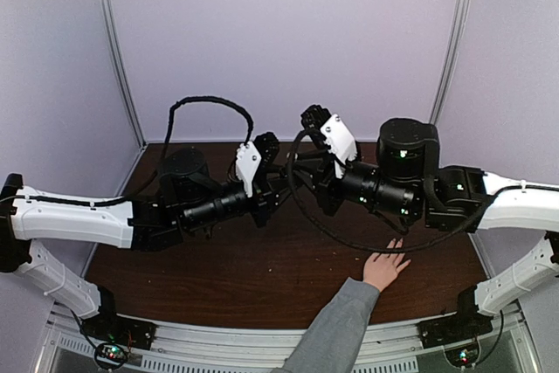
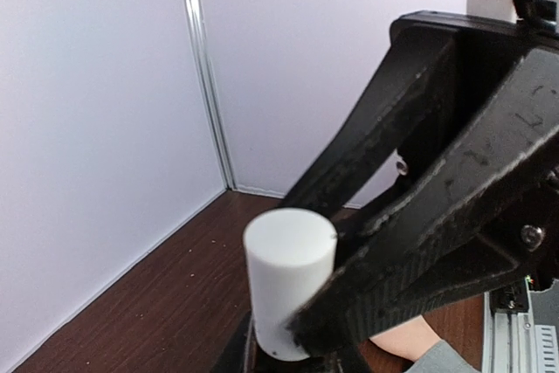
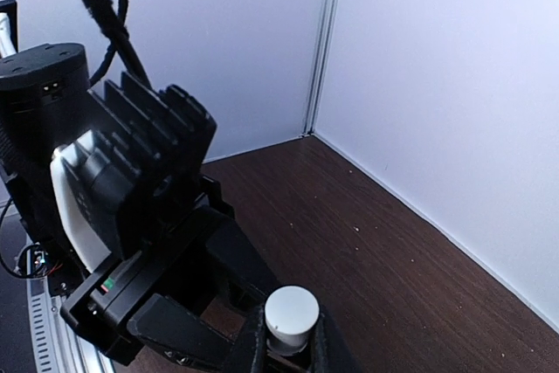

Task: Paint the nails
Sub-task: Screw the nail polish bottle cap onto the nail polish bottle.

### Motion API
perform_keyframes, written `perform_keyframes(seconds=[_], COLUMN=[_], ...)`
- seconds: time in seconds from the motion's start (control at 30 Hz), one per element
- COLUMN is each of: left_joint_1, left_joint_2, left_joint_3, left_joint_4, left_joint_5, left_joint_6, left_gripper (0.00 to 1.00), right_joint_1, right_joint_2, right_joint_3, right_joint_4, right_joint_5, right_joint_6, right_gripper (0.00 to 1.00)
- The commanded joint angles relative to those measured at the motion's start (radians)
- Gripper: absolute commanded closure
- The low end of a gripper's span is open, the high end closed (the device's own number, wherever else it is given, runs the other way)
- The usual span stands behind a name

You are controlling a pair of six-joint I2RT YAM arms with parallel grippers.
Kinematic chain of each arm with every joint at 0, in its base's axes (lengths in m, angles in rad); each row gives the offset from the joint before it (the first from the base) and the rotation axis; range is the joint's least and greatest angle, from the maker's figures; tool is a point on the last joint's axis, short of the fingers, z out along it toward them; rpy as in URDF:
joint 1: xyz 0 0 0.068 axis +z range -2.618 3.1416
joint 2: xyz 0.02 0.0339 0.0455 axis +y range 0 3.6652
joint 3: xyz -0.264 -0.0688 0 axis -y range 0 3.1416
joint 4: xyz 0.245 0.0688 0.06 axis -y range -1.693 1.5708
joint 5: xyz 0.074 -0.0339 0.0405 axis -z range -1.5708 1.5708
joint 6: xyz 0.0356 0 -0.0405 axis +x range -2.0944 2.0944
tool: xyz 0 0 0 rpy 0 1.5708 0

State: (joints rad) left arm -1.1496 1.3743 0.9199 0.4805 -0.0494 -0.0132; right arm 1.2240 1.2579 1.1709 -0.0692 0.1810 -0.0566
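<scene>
Top view: we found the left claw [image 1: 276, 188] and the right claw [image 1: 302, 174] meeting at frame centre, above the counter [image 1: 244, 277]. A hand [image 1: 384, 270] in a grey sleeve [image 1: 336, 334] rested on the counter at lower right. The nails [image 1: 399, 245] pointed up-frame and were too small to resolve.

Left wrist view: the right claw's fingers [image 2: 454, 181] were clamped on a white cap [image 2: 288, 268] at lower centre.

Right wrist view: the same cap sat between those fingers at the bottom edge. The left claw was closed, and we could not tell what it held.
</scene>
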Motion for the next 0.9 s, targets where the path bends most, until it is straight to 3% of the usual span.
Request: perform_keyframes(seconds=[0.0, 0.1, 0.3, 0.47, 0.67, 0.87], left_joint_1=[0.018, 0.018, 0.020, 0.021, 0.022, 0.022], left_joint_2=[0.014, 0.038, 0.008, -0.053, -0.097, -0.086], left_joint_3=[0.022, 0.048, 0.053, 0.038, 0.069, 0.133], left_joint_4=[0.147, 0.117, 0.042, -0.043, -0.186, -0.312], left_joint_5=[-0.212, -0.207, -0.084, 0.135, 0.414, 0.674], left_joint_6=[-0.053, -0.057, -0.034, 0.004, 0.080, 0.107], left_gripper=[1.00, 1.00, 1.00, 1.00, 1.00, 1.00], right_joint_1=[-0.015, -0.015, -0.018, -0.025, -0.032, -0.031], right_joint_2=[0.010, 0.019, -0.028, -0.094, -0.132, -0.109], right_joint_3=[-0.008, -0.007, -0.011, -0.028, 0.016, 0.138], right_joint_4=[0.007, 0.022, 0.025, -0.024, -0.174, -0.354], right_joint_5=[0.225, 0.221, 0.128, -0.033, -0.328, -0.579], right_joint_6=[0.037, 0.038, 0.001, -0.068, -0.161, -0.248], right_gripper=[1.00, 0.98, 0.62, 0.43, 0.38, 0.41])
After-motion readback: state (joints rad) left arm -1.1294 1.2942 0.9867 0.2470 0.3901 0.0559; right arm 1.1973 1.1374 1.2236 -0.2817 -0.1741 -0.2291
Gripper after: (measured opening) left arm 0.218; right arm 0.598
